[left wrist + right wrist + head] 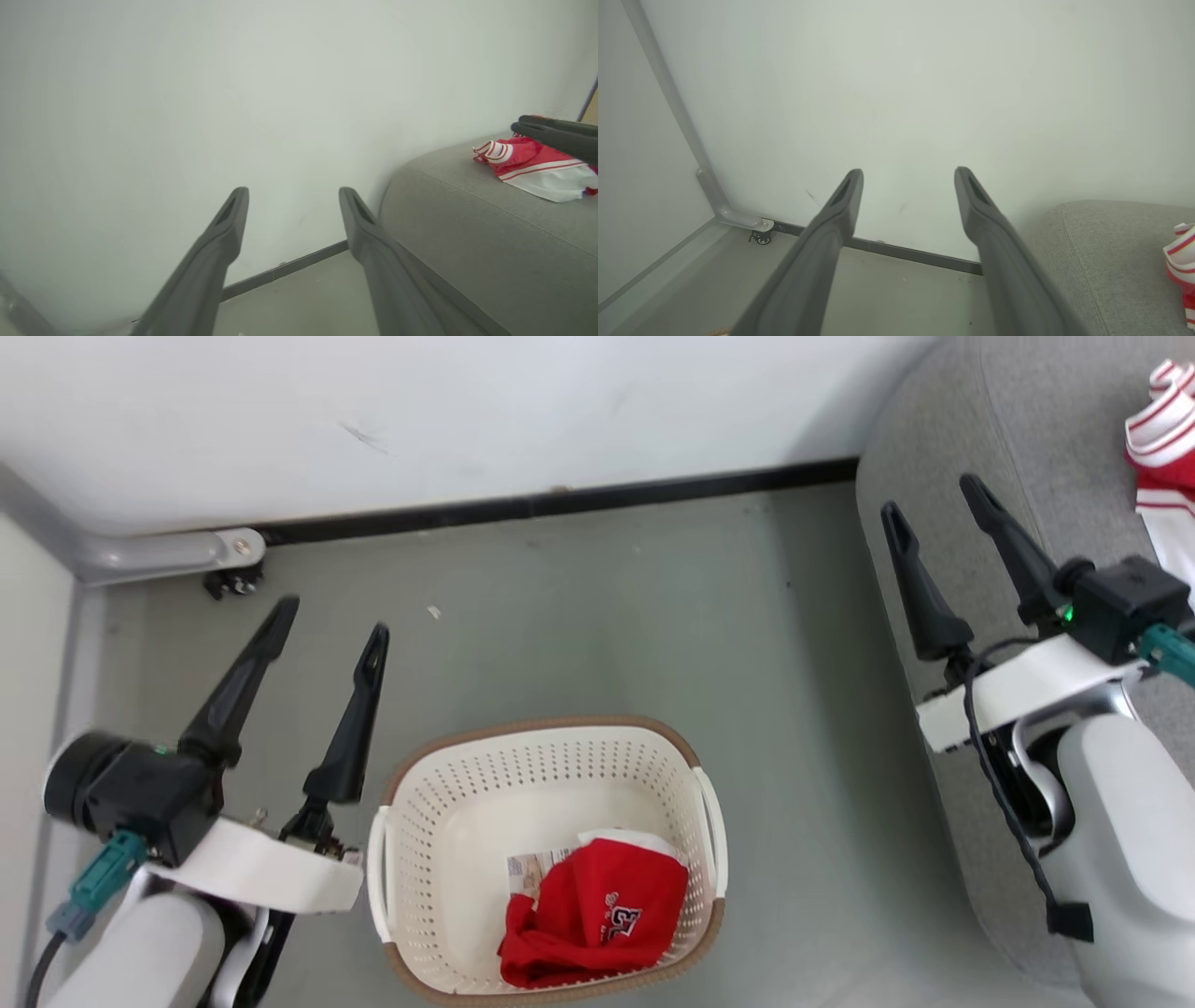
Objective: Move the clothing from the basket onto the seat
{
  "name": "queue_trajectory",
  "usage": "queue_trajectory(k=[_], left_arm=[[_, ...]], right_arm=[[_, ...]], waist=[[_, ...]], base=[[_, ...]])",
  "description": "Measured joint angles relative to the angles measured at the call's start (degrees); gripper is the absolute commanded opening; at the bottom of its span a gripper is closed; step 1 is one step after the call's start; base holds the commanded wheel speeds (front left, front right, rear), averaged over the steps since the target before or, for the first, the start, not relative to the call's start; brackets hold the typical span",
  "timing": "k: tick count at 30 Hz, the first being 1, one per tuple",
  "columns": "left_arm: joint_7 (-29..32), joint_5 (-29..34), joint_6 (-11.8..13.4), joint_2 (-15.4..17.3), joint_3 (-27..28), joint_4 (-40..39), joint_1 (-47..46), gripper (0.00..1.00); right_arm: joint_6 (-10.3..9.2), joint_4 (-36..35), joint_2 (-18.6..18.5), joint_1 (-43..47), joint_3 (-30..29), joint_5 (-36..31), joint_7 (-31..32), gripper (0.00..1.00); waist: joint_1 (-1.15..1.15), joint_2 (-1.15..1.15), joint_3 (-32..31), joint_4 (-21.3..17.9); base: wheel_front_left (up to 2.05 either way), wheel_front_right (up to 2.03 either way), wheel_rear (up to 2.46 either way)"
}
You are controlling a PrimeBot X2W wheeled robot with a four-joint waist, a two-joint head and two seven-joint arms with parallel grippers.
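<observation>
White wall (467, 411), faint dark scuff (364, 437) on it; black baseboard (560, 504) along its foot. Grey-green floor (579, 635), small pale scrap (434, 611) lying on it. Grey metal bar (159, 553) at left corner, caster (233, 583) beneath

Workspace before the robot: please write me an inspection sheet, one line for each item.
Surface: grey floor; the basket stands on it.
Job's things: red jersey in the basket, paper tag beside it; second jersey on the sofa.
Clutter: small pale scrap on the floor.
Grippers: left gripper and right gripper open, empty; right one near the sofa edge.
Cables: black cable along the right forearm; teal plug at the left wrist.
Surroundings: white wall, dark skirting, grey frame with caster.
</observation>
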Motion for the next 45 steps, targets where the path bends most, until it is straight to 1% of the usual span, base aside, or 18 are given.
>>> queue_trajectory(k=[4, 6, 9, 13, 21, 25, 30, 35, 45], left_arm=[[-0.7, -0.8, 1.0, -0.1, 0.7, 1.9, 3.1, 1.0], [-1.5, -1.5, 1.1, -0.1, 1.5, 3.0, 4.5, 1.0], [-2.0, -3.0, 1.4, -1.0, 2.9, 4.0, 6.5, 1.0], [-2.6, -3.0, 1.4, -2.0, 3.5, 5.1, 8.4, 1.0], [-3.0, -2.7, 1.8, -2.2, 6.1, 6.9, 12.5, 1.0], [-3.0, -2.7, 2.1, -3.0, 7.8, 7.2, 14.6, 1.0], [-3.0, -1.1, 2.3, -4.3, 10.4, 6.5, 16.3, 1.0], [-3.0, -0.2, 1.6, -5.7, 11.6, 6.3, 19.1, 1.0], [-3.0, 1.2, -0.2, -7.2, 13.4, 7.1, 22.9, 1.0]], right_arm=[[0.0, -1.8, -0.1, 2.6, -0.8, 0.1, -0.1, 1.0], [0.0, -4.4, 0.1, 3.8, -1.9, 0.1, -0.1, 1.0], [0.0, -6.4, 0.5, 5.3, -3.0, 0.2, -0.1, 1.0], [-0.01, -6.9, 1.2, 9.7, -4.8, 0.5, -0.1, 1.0], [-0.01, -8.8, 2.5, 16.3, -7.3, 0.6, -0.1, 1.0], [-0.01, -9.7, 2.8, 19.3, -8.0, 1.0, -0.1, 1.0], [-0.01, -11.0, 3.4, 23.3, -8.2, 1.1, -0.1, 1.0], [-0.01, -11.8, 3.6, 26.8, -8.4, 1.6, -0.1, 1.0], [-0.01, -13.1, 4.0, 30.2, -8.5, 2.1, -0.1, 1.0]], waist=[[0.0, 0.0, -2.1, 1.2], [0.0, 0.0, -3.1, 1.7], [0.0, 0.0, -4.7, 2.4], [0.0, 0.0, -6.7, 3.1], [0.0, 0.0, -10.8, 4.2], [0.0, 0.0, -12.7, 4.6], [0.0, 0.0, -14.9, 5.0], [0.0, 0.0, -16.7, 5.3], [0.0, 0.0, -19.1, 5.7]], base=[[0.0, 0.0, 0.0], [0.0, 0.0, 0.0], [0.0, 0.0, 0.0], [0.0, 0.0, 0.0], [0.0, 0.0, 0.0], [0.0, 0.0, 0.0], [0.0, 0.0, 0.0], [0.0, 0.0, 0.0], [0.0, 0.0, 0.0]])
